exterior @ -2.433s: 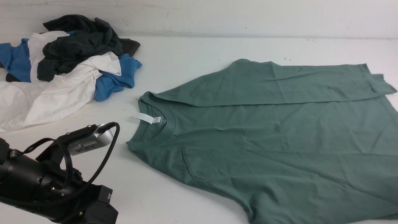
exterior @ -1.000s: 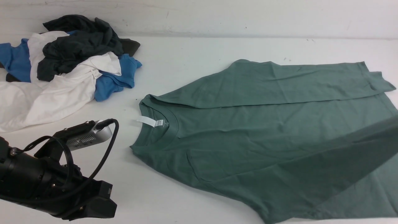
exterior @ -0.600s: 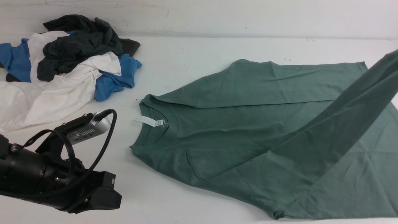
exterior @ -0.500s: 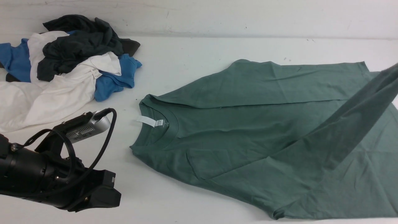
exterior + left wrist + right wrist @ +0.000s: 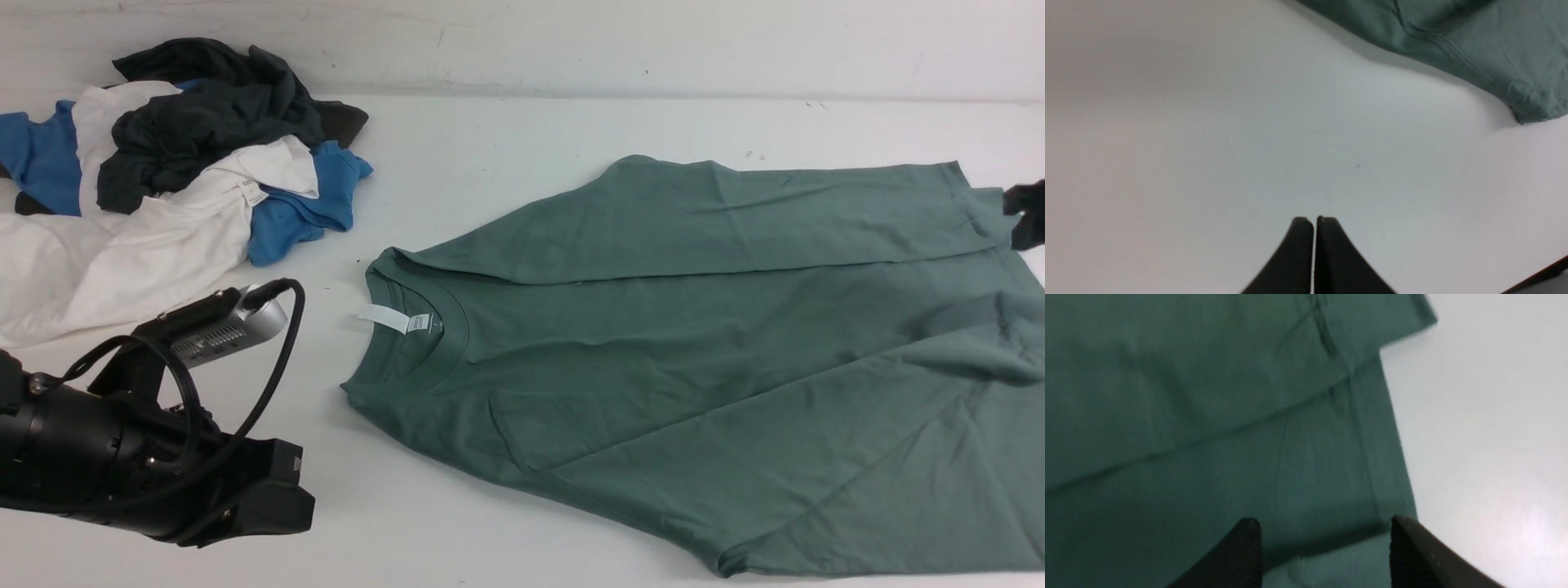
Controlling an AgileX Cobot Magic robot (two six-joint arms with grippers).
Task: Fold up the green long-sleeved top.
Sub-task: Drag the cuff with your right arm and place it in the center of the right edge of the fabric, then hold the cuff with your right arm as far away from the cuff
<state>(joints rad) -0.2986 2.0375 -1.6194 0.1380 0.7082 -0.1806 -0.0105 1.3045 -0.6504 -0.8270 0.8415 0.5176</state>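
Observation:
The green long-sleeved top (image 5: 669, 351) lies flat on the white table, collar and white tag (image 5: 396, 317) towards the left. Its far sleeve (image 5: 735, 216) is folded along the body. The near sleeve (image 5: 816, 441) slants across the body, its end rumpled at the right (image 5: 980, 347). My right gripper (image 5: 1323, 528) is open just above the green cloth near the hem, holding nothing; a black part of it (image 5: 1027, 214) shows at the front view's right edge. My left gripper (image 5: 1314, 220) is shut and empty over bare table, apart from the top's edge (image 5: 1453, 36).
A heap of dark charcoal, blue and white garments (image 5: 180, 163) lies at the far left by the back wall. My left arm (image 5: 139, 457) fills the near left corner. The table's near edge (image 5: 1543, 271) shows in the left wrist view.
The near sleeve, held up and stretched towards the far right half a second ago, has dropped onto the body. My right gripper has opened and let it go. The left arm has barely shifted.

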